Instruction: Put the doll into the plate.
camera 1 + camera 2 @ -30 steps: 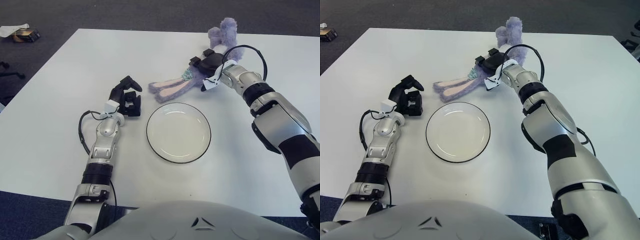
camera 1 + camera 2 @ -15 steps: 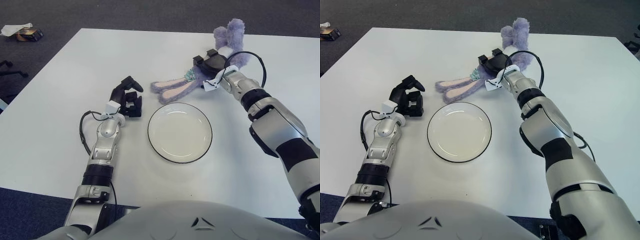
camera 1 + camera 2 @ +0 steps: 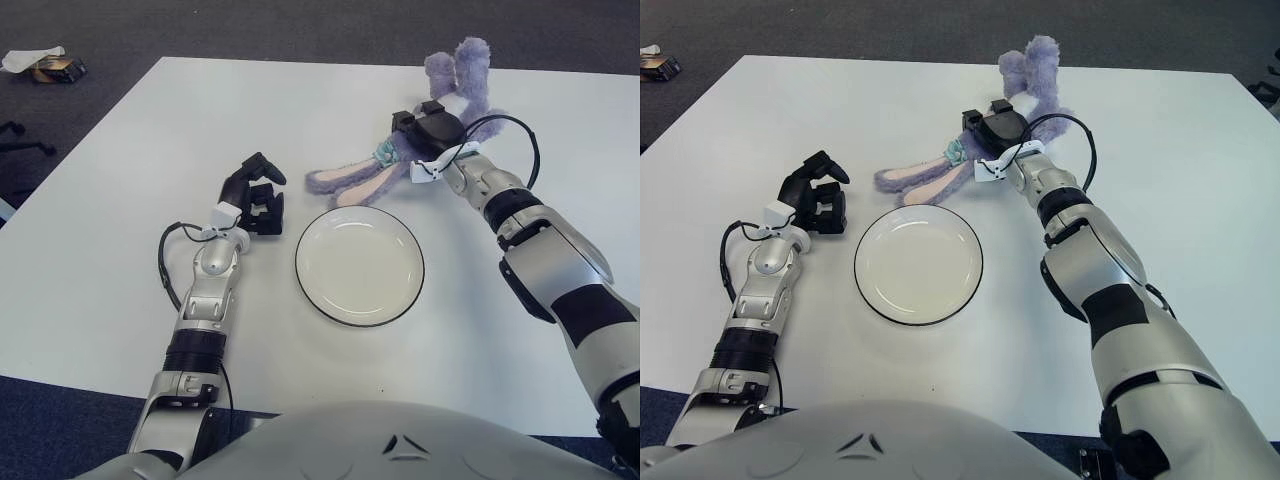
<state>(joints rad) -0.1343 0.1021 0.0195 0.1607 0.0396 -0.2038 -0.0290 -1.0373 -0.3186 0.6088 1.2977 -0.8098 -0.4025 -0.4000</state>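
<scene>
White table [image 3: 100, 250] over dark carpet. I am working the grasp step — my right hand [image 3: 432, 132] is sitting on the middle of the fluffy lilac plush rabbit doll [image 3: 400, 165], fingers seemingly closing on its body, though I cannot tell how firm the hold is. The doll is lying limp on the table just behind the round white dark-rimmed plate [image 3: 359, 264], pink-lined ears trailing leftward, legs pointing away. Next I am judging a lift and short carry toward me — onto the plate. Left hand [image 3: 255, 193] is idling, fingers curled, left of the plate.
</scene>
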